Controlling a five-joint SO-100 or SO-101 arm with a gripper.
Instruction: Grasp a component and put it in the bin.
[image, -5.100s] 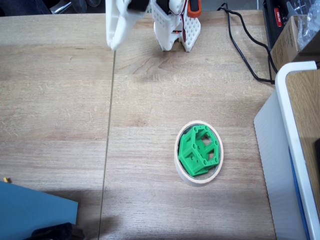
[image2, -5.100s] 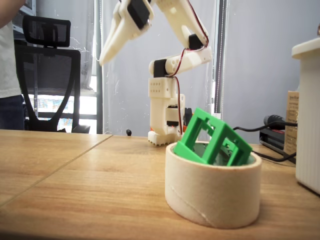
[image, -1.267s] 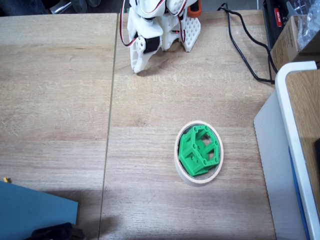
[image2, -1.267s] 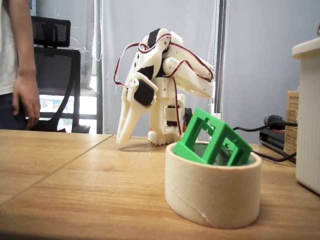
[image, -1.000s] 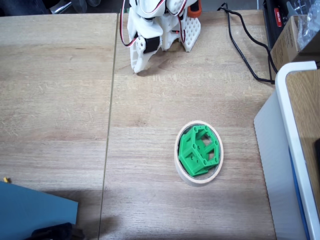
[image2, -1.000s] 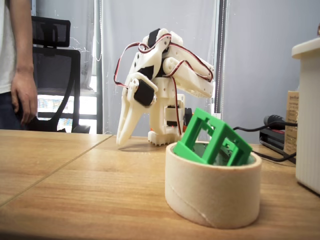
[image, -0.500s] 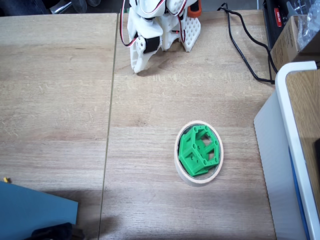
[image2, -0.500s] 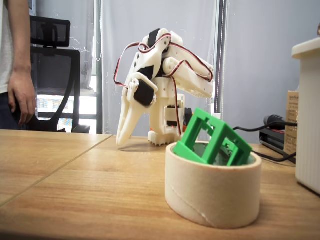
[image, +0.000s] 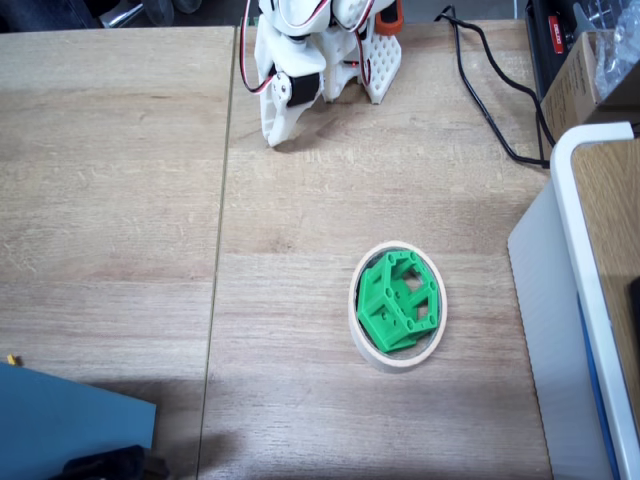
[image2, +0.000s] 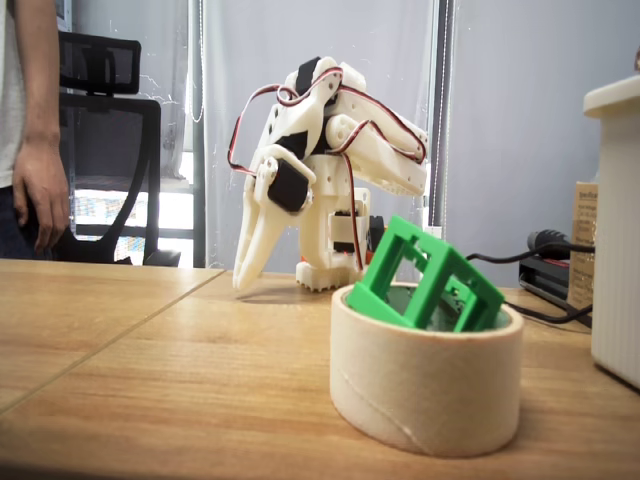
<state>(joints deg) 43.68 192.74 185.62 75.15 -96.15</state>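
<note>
**Operator:** Component (image: 398, 300) first: I see a bright green lattice block with round holes and open square windows, sitting inside the bin (image: 358, 330), the cream ring of tape. From above it fills most of the hollow.

**Observer:** Does it lie flat?

**Operator:** No. In the low fixed view the component (image2: 425, 275) is tilted, one corner standing well above the bin (image2: 425, 380) rim, the lower part hidden inside the ring. The top view gives none of that tilt away.

**Observer:** And the arm?

**Operator:** Folded down at its base at the far edge of the surface (image: 120, 200). The gripper (image: 272, 138) points down with its tip at or just above the wood, well apart from the bin. In the low view the gripper (image2: 240, 283) looks clenched, fingers together, holding nothing.

**Observer:** Room around the bin?

**Operator:** Bare wood on the left and toward the arm. On the right, in the top view, a large white box (image: 560, 300) stands near, and a black cable (image: 490, 110) runs past it. A blue sheet (image: 60, 420) covers the lower-left corner. The low view adds a person's hand (image2: 40, 195) and an office chair (image2: 110, 110) behind the surface, at the left.
</note>
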